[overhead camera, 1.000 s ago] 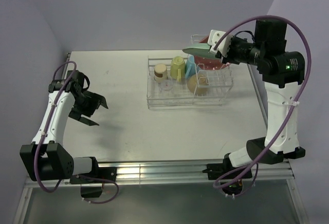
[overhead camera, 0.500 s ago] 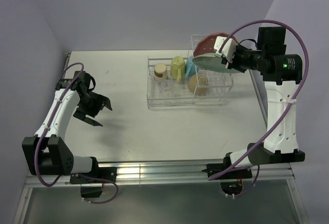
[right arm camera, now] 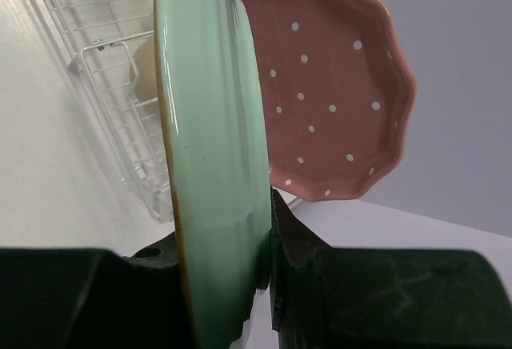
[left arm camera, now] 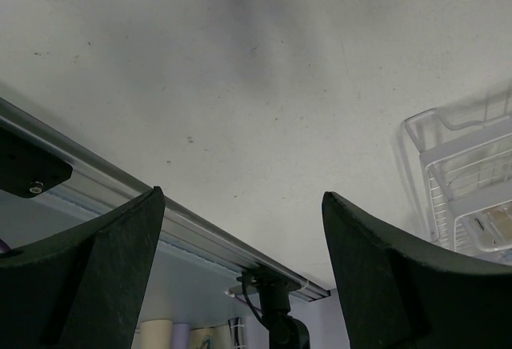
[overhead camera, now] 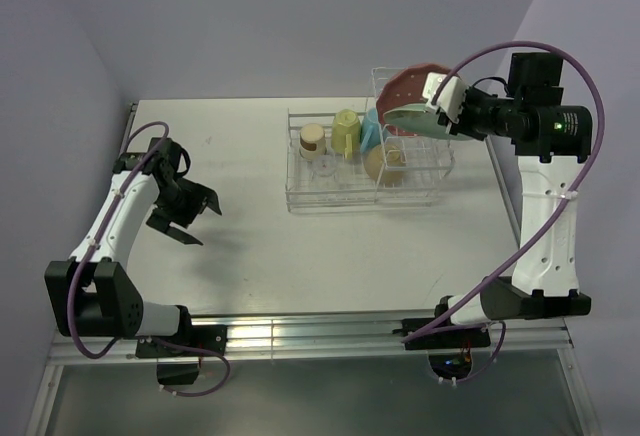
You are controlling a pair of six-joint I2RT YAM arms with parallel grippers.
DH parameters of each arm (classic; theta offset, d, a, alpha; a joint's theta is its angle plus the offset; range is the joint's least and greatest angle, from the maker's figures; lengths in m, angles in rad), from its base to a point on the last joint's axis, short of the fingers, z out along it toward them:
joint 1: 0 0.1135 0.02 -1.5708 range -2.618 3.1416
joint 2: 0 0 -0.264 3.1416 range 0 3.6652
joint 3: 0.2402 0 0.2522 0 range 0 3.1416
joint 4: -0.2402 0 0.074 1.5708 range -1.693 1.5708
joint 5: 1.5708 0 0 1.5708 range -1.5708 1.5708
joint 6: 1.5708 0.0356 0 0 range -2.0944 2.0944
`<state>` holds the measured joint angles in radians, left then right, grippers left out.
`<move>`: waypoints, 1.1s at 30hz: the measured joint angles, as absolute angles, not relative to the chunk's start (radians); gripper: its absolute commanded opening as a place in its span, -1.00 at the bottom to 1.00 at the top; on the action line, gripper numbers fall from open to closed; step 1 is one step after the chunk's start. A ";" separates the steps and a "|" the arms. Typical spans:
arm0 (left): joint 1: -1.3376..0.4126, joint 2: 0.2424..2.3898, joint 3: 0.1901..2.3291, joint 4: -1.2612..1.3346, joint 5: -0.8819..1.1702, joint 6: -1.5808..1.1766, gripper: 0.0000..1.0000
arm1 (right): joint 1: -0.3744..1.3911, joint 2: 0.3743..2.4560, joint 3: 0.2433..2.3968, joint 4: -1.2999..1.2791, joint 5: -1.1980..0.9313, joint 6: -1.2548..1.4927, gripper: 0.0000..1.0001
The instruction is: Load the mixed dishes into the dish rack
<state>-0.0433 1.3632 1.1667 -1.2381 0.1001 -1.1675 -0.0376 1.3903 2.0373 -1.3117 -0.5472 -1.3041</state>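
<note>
Looked down past left gripper [left arm camera: 242,201], dark fingers [left arm camera: 96,269] spread wide at both lower corners. Showed white speckled table [left arm camera: 264,69] in the gap. Picked up aluminium rail [left arm camera: 104,174] running diagonally along table edge, from left side down to bottom centre. Caught black bracket [left arm camera: 28,174] at left edge and black mount [left arm camera: 278,329] just under the rail. Clipped corner of white wire rack [left arm camera: 460,165] at right edge, resting on table, well apart from the fingers. Couldn't make out rack contents, too blurred.
</note>
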 measured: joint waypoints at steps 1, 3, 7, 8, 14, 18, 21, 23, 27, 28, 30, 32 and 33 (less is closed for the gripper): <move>-0.043 1.366 1.167 -1.237 0.100 -1.168 0.70 | -0.038 1.391 2.034 -1.312 -0.549 -1.307 -1.00; -0.043 1.375 1.166 -1.236 0.101 -1.168 0.70 | -0.038 1.393 2.024 -1.311 -0.551 -1.309 -1.00; -0.043 1.387 1.166 -1.234 0.101 -1.166 0.70 | -0.039 1.393 1.983 -1.309 -0.553 -1.316 -1.00; -0.043 1.389 1.165 -1.233 0.101 -1.166 0.70 | -0.039 1.393 1.974 -1.309 -0.553 -1.317 -1.00; -0.044 1.392 1.165 -1.229 0.104 -1.164 0.70 | -0.043 1.395 1.951 -1.307 -0.559 -1.332 -1.00; -0.044 1.394 1.165 -1.225 0.107 -1.163 0.70 | -0.043 1.395 1.943 -1.302 -0.566 -1.341 -1.00; -0.044 1.404 1.165 -1.221 0.108 -1.163 0.70 | -0.043 1.396 1.943 -1.302 -0.566 -1.344 -1.00; -0.044 1.409 1.165 -1.216 0.108 -1.163 0.70 | -0.043 1.396 1.943 -1.302 -0.565 -1.345 -1.00; -0.044 1.409 1.161 -1.209 0.109 -1.163 0.70 | -0.043 1.399 1.943 -1.303 -0.563 -1.349 -1.00; -0.044 1.410 1.158 -1.208 0.109 -1.163 0.70 | -0.043 1.400 1.943 -1.303 -0.562 -1.352 -1.00; -0.044 1.412 1.153 -1.208 0.109 -1.163 0.70 | -0.043 1.405 1.943 -1.304 -0.561 -1.357 -1.00; -0.044 1.416 1.153 -1.208 0.109 -1.163 0.70 | -0.043 1.411 1.943 -1.306 -0.559 -1.363 -1.00; -0.044 1.418 1.153 -1.208 0.109 -1.163 0.70 | -0.043 1.414 1.943 -1.308 -0.557 -1.367 -1.00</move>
